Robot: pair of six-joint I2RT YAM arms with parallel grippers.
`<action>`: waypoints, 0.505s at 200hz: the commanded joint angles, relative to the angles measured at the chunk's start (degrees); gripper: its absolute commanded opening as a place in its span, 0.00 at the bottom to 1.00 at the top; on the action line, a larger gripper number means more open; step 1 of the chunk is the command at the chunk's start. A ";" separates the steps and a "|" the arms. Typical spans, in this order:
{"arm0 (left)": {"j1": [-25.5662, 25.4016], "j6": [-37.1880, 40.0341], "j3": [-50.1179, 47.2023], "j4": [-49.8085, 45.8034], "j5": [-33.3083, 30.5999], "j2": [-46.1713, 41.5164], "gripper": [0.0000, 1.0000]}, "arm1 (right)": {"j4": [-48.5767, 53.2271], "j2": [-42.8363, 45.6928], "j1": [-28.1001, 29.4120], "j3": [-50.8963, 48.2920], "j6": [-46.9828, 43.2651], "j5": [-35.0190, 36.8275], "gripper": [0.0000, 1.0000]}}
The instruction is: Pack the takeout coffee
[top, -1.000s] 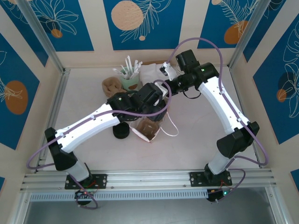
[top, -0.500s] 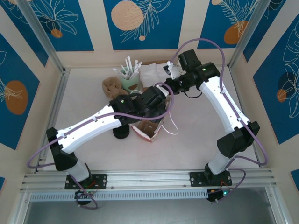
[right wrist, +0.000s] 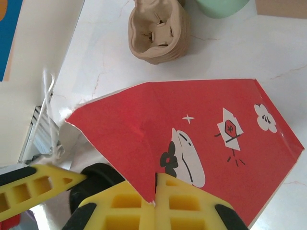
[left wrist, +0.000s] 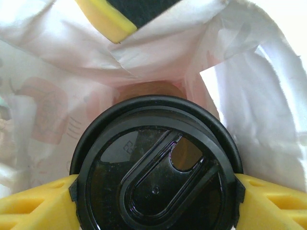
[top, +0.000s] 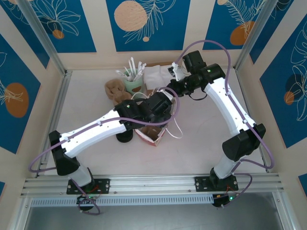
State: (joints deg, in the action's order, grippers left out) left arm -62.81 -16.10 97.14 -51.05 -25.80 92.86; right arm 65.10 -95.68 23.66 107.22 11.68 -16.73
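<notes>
Right now the left gripper [left wrist: 156, 194] is clasping the takeout coffee [left wrist: 153, 158] by its black lid, jaws spread wide around it, and the cup is sitting in the open mouth of the red bag [right wrist: 201, 120], white lining all around. Meanwhile the right gripper [right wrist: 154, 191] is pinching the bag's top edge, jaws closed tight.

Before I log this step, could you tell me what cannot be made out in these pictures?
Left wrist view: the body of the takeout coffee and the floor of the red bag, hidden under the black lid, so contact is unclear.
Top view: the bag's mouth, covered by the left arm.
Right wrist view: the mint-green cup, cut off by the top edge.
</notes>
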 commanded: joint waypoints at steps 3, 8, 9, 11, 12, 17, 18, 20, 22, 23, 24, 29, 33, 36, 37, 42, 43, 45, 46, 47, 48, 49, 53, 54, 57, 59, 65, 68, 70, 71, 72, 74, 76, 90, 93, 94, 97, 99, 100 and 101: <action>-0.37 0.78 -1.92 4.91 -0.38 -0.26 0.75 | -0.16 2.32 0.60 -0.08 -2.26 -3.00 0.00; -0.39 1.09 -1.74 4.86 -0.50 0.02 0.74 | -0.08 2.34 0.60 -0.05 -2.45 -3.03 0.00; -0.39 1.08 -1.76 4.84 -0.53 0.07 0.74 | -0.07 2.39 0.64 -0.06 -2.49 -3.04 0.00; -0.39 1.12 -1.62 4.82 -0.67 0.23 0.74 | -0.06 2.42 0.67 -0.08 -2.53 -3.04 0.00; -0.39 1.14 -1.57 4.82 -0.75 0.31 0.74 | -0.06 2.47 0.72 -0.12 -2.58 -3.04 0.00; -0.39 1.29 -1.52 4.73 -1.10 0.54 0.74 | 0.02 2.47 0.69 -0.17 -2.79 -3.24 0.00; -0.39 1.31 -1.48 4.73 -1.18 0.55 0.74 | 0.02 2.49 0.73 -0.17 -2.84 -3.27 0.00; -0.39 1.35 -1.44 4.79 -1.29 0.63 0.74 | 0.03 2.51 0.76 -0.21 -2.92 -3.41 0.00; -0.32 1.42 -1.48 4.88 -1.34 0.65 0.74 | 0.03 2.56 0.81 -0.25 -3.10 -3.46 0.00; -0.31 1.47 -1.50 4.93 -1.44 0.65 0.74 | 0.03 2.58 0.84 -0.29 -3.17 -3.52 0.00; -0.31 1.49 -1.64 5.01 -1.48 0.70 0.74 | 0.07 2.59 0.85 -0.32 -3.21 -3.59 0.00; -0.30 1.82 -1.88 5.31 -1.59 0.74 0.74 | 0.12 2.68 1.06 -0.42 -3.55 -3.74 0.00; -0.27 1.93 -1.94 5.57 -1.69 0.79 0.74 | 0.16 2.82 1.15 -0.53 -3.92 -3.75 0.00; -0.22 2.02 -1.95 5.68 -1.78 0.83 0.74 | 0.20 2.85 1.20 -0.66 -4.10 -3.68 0.00; -0.22 2.03 -1.96 5.69 -1.83 0.83 0.74 | 0.20 2.86 1.21 -0.68 -4.15 -3.71 0.00; -0.17 2.03 -1.77 5.65 -2.07 0.98 0.74 | 0.22 3.04 1.42 -0.85 -4.57 -3.66 0.00; -0.15 2.04 -1.78 5.63 -2.11 1.00 0.74 | 0.21 3.04 1.45 -0.90 -4.57 -3.62 0.00; -0.13 2.04 -1.54 5.55 -2.18 1.07 0.74 | 0.20 3.09 1.49 -0.95 -4.72 -3.65 0.00; -0.13 2.04 -1.53 5.53 -2.30 1.08 0.74 | 0.25 3.11 1.53 -0.95 -4.82 -3.65 0.00; -0.13 2.04 -1.48 5.48 -2.35 1.13 0.74 | 0.27 3.12 1.50 -1.00 -4.87 -3.66 0.00; -0.12 2.04 -1.41 5.46 -2.43 1.16 0.74 | 0.28 3.21 1.53 -1.02 -4.89 -3.66 0.00; -0.12 2.04 -1.38 5.44 -2.42 1.17 0.74 | 0.28 3.22 1.55 -1.04 -4.99 -3.66 0.00; -0.06 2.02 -1.26 5.35 -2.59 1.25 0.74 | 0.29 3.26 1.62 -1.19 -5.21 -3.74 0.00; -0.05 2.03 -1.26 5.35 -2.63 1.26 0.74 | 0.29 3.33 1.64 -1.21 -5.28 -3.74 0.00; -0.05 2.03 -1.18 5.27 -2.76 1.20 0.74 | 0.22 3.47 1.72 -1.34 -5.43 -3.82 0.00; -0.04 2.03 -1.17 5.26 -2.89 1.25 0.74 | 0.21 3.50 1.67 -1.43 -5.53 -3.83 0.00; -0.04 2.03 -1.25 5.26 -3.32 1.28 0.74 | 0.17 3.69 1.74 -1.69 -5.81 -4.00 0.00; -0.04 2.03 -1.25 5.26 -3.45 1.34 0.74 | 0.12 3.86 1.74 -1.81 -6.03 -4.08 0.00; -0.04 2.04 -1.36 5.26 -3.55 1.31 0.74 | 0.05 3.91 1.74 -1.94 -6.09 -4.03 0.00; -0.04 1.99 -1.35 5.26 -3.68 1.29 0.74 | 0.04 3.96 1.74 -2.02 -6.12 -4.11 0.00; 0.01 2.01 -1.35 5.26 -3.71 1.28 0.74 | -0.01 4.03 1.74 -2.06 -6.22 -4.19 0.00; 0.04 2.05 -1.43 5.26 -3.81 1.27 0.74 | -0.05 4.08 1.74 -2.16 -6.30 -4.32 0.00; 0.05 2.04 -1.43 5.26 -3.93 1.27 0.74 | -0.12 4.16 1.74 -2.25 -6.31 -4.42 0.00; 0.14 2.25 -2.02 5.90 -4.59 1.18 0.74 | -0.41 4.62 1.74 -2.76 -6.92 -5.01 0.00; 0.14 2.34 -2.19 6.14 -4.61 1.14 0.74 | -0.41 4.70 1.81 -2.87 -7.07 -5.05 0.00; 0.14 2.36 -2.25 6.22 -4.61 1.12 0.74 | -0.46 4.75 1.82 -2.88 -7.09 -5.06 0.00; 0.18 2.49 -2.41 6.55 -4.57 1.11 0.74 | -0.50 4.79 1.77 -3.01 -7.15 -5.12 0.00; 0.17 2.55 -2.53 6.88 -4.53 0.99 0.74 | -0.48 4.80 1.75 -3.05 -7.25 -5.14 0.00; 0.20 2.64 -2.60 6.99 -4.48 0.95 0.74 | -0.49 4.84 1.74 -3.06 -7.32 -5.15 0.00; 0.21 2.69 -2.72 7.13 -4.41 0.94 0.74 | -0.45 4.87 1.74 -3.07 -7.35 -5.15 0.00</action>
State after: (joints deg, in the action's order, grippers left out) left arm -62.89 -14.35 95.29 -48.75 -27.33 93.14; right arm 63.35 -93.78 23.94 105.25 7.05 -17.63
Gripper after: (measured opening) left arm 0.744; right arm 0.051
